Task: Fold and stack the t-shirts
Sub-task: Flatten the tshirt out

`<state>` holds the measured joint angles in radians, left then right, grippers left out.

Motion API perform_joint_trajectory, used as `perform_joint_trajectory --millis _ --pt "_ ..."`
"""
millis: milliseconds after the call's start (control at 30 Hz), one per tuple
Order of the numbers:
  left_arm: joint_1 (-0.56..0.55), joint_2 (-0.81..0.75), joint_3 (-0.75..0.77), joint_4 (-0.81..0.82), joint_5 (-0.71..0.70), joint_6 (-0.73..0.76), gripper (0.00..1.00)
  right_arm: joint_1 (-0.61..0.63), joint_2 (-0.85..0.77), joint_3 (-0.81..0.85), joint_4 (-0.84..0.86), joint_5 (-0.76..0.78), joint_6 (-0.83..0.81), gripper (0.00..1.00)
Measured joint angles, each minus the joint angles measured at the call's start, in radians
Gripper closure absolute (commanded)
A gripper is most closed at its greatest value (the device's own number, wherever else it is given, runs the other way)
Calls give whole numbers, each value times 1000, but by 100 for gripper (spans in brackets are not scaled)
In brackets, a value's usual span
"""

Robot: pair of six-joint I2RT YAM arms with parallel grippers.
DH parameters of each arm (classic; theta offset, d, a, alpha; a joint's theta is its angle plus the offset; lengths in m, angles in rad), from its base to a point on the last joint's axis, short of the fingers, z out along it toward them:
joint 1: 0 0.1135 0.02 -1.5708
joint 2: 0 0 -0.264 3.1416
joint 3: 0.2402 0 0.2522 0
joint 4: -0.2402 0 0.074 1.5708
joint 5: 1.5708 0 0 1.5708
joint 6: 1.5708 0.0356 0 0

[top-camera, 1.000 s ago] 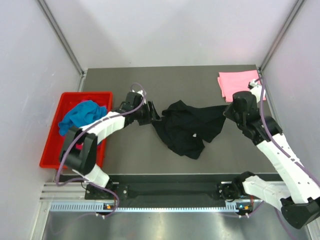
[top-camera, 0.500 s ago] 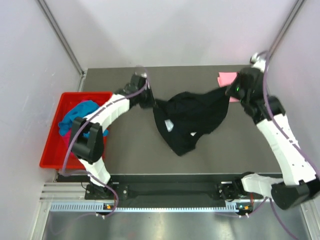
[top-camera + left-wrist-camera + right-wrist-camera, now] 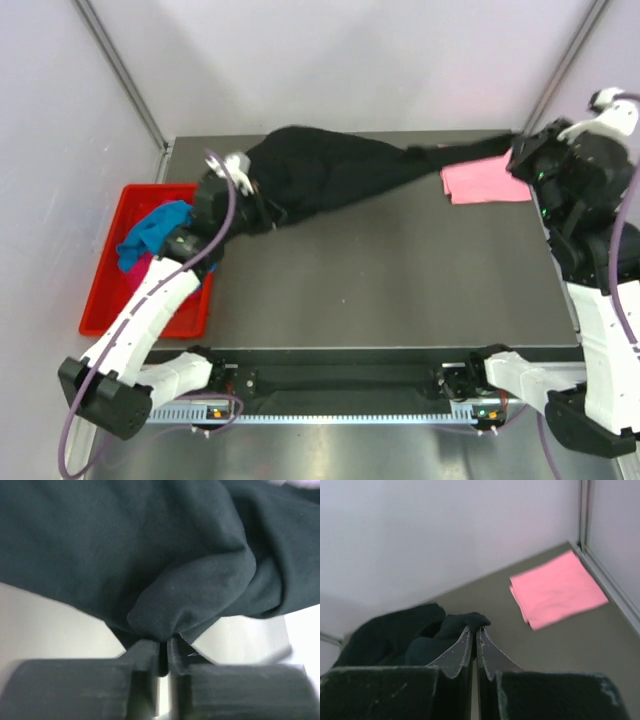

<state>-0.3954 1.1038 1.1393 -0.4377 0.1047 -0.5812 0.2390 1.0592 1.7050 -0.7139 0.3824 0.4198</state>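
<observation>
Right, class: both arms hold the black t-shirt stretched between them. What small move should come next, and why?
Probably lower both arms together, drawing the black t-shirt toward the middle of the table. The left jaws and right jaws each pinch an end, so it hangs stretched yet bunched along the far edge, beside the folded pink t-shirt. It must lie flat before folding.

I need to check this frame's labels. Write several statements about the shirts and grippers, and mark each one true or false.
1. The left gripper and right gripper are both shut on the black t-shirt. True.
2. The turquoise t-shirt lies in the red tray. True.
3. The pink t-shirt lies in the tray. False: it lies folded at the far right corner of the table.
4. The black t-shirt lies folded flat. False: it is stretched between the grippers.
</observation>
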Motion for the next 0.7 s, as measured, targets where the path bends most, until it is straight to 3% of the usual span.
perform_joint_trajectory --millis 100,200,267,433,700 --pt "-16 -9 -278 18 119 -54 48 0 -73 -163 -56 -34 2 100" --pt "-25 1 -436 -45 188 -84 37 0 -110 -310 -133 -75 11 100" --pt "-25 -1 -436 -85 192 -83 35 0 -116 -395 -181 -107 19 100" --pt "-25 52 -225 -111 116 -32 36 0 -176 -552 -239 -172 49 100" --pt "-24 448 201 -50 60 116 37 0 -344 -646 -199 -277 71 100"
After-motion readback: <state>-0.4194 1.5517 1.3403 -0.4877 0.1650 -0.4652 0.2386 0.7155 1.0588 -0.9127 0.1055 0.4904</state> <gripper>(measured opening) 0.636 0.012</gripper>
